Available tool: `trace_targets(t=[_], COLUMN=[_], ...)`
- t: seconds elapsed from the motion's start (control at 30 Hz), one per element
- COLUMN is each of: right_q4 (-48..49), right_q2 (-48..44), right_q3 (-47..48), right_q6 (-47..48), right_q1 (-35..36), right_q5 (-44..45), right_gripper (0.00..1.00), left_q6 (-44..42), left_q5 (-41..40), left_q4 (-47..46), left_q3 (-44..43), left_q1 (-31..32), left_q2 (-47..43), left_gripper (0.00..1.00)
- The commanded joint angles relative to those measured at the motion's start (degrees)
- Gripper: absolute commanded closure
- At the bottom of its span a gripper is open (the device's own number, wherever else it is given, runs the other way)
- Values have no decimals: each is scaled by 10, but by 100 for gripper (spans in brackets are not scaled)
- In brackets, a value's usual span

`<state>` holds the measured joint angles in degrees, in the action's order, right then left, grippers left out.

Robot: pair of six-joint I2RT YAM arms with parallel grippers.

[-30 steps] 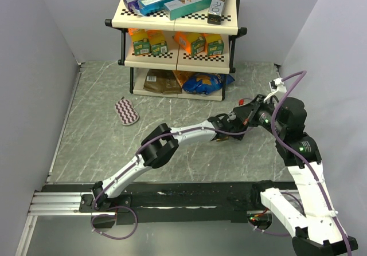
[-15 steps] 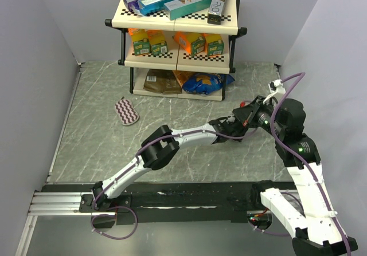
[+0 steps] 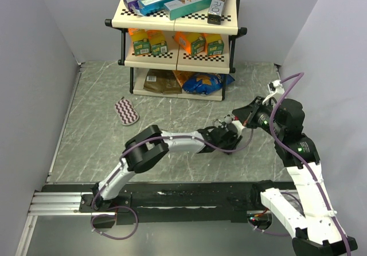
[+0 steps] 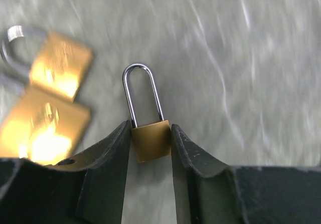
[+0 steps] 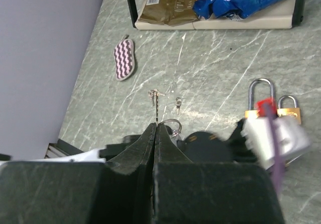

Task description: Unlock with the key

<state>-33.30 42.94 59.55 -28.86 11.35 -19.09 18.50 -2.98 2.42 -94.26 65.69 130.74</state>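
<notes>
A small brass padlock (image 4: 150, 143) with a steel shackle (image 4: 143, 91) stands between my left gripper's (image 4: 150, 129) fingers, which press on both of its sides above the marbled table. My left gripper (image 3: 229, 137) reaches across to mid-right in the top view. My right gripper (image 5: 156, 126) is shut on a thin key (image 5: 156, 111), seen edge-on and sticking out of the tips, with its wire ring (image 5: 171, 124) beside them. In the top view the right gripper (image 3: 245, 114) hovers just right of the left one.
Two more brass padlocks (image 4: 60, 66) lie blurred to the left of the held one. Loose keys (image 5: 178, 101) lie on the table. A striped pouch (image 3: 127, 111) lies mid-left. A three-tier shelf (image 3: 178, 21) of boxes and bags stands at the back.
My left arm has swung nearer and to the left, its elbow shifting left. Its jaws have narrowed onto the small padlock. The right arm has barely moved.
</notes>
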Motion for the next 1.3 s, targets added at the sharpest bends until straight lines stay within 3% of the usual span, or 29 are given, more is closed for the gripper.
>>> trace_targets(t=[0.0, 0.2, 0.43, 0.9, 1.13, 1.23, 1.27], right_q4=[32, 42, 25, 32, 45, 47, 47], right_q2=[3, 13, 19, 73, 85, 83, 83], right_q3=[-2, -9, -2, 46, 33, 31, 29], right_q6=[-4, 2, 22, 33, 37, 36, 37], right_q1=[-2, -2, -2, 0, 2, 3, 3], right_q5=[-9, -15, 5, -7, -21, -22, -21], right_gripper=[100, 100, 100, 100, 100, 100, 100], left_q6=[-41, -30, 87, 216, 255, 250, 242], left_q5=[43, 32, -11, -74, -105, -115, -106], left_q4=[90, 83, 49, 78, 117, 134, 129], left_q3=[128, 302, 476, 541, 544, 529, 525], left_q1=[8, 7, -31, -153, -166, -168, -168], left_q2=[-36, -123, -197, -298, -325, -335, -341], left_gripper=[73, 75, 79, 76, 76, 71, 64])
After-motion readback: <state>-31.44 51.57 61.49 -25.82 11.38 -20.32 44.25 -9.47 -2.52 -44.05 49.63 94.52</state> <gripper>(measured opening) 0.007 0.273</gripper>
